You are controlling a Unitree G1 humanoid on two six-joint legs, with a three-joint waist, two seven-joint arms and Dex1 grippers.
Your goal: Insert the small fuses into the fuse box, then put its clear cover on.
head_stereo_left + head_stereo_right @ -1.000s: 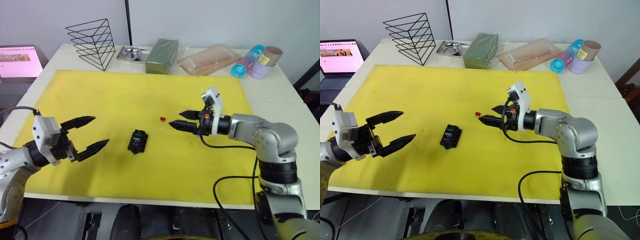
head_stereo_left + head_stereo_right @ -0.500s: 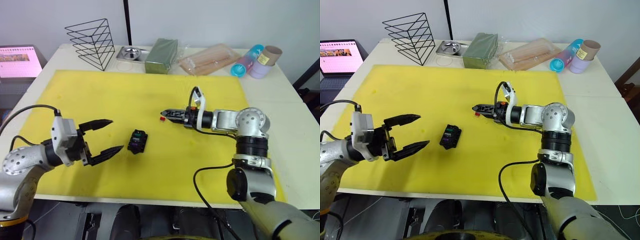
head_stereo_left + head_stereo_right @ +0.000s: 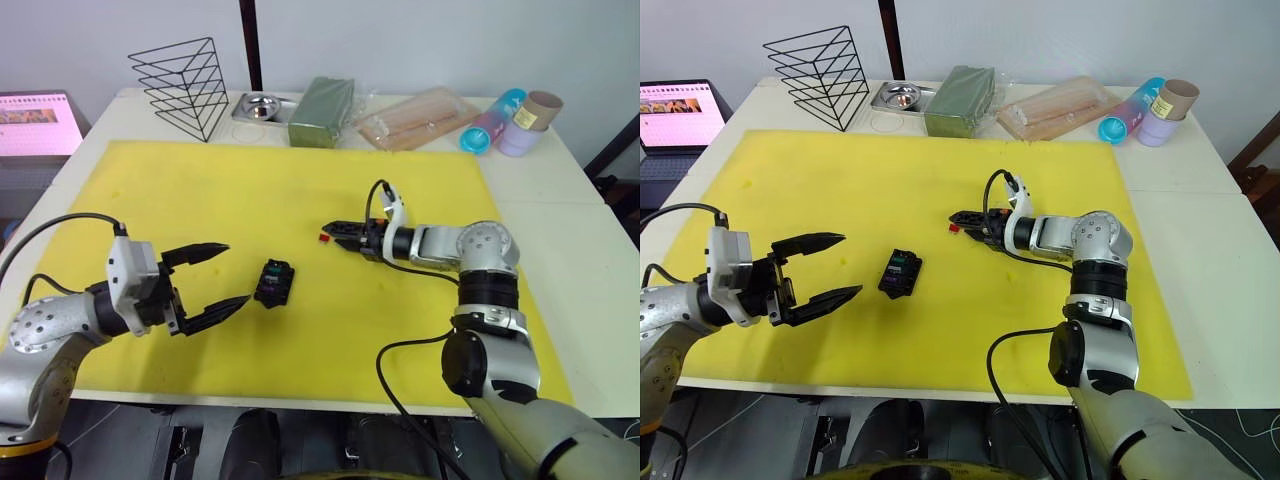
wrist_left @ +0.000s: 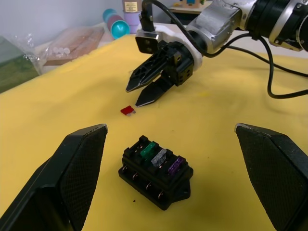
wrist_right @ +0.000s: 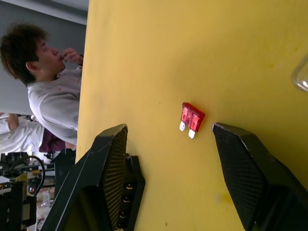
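I see the fuse box (image 3: 274, 282) sitting mid-mat (image 3: 300, 190), with one loose fuse (image 3: 325, 238) lying behind it to the right. My left gripper (image 3: 215, 281) is left of the box, my right gripper (image 3: 333, 233) just right of that fuse.

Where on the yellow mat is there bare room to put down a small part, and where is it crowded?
Bare: the yellow mat between the wire rack and the fuse box, and its near edge below the box. Crowded: around the red fuse at the right gripper, and the table's far edge.

White table (image 3: 585, 230) under yellow mat (image 3: 200, 200), wire rack (image 3: 185, 85), steel tray (image 3: 258, 106).
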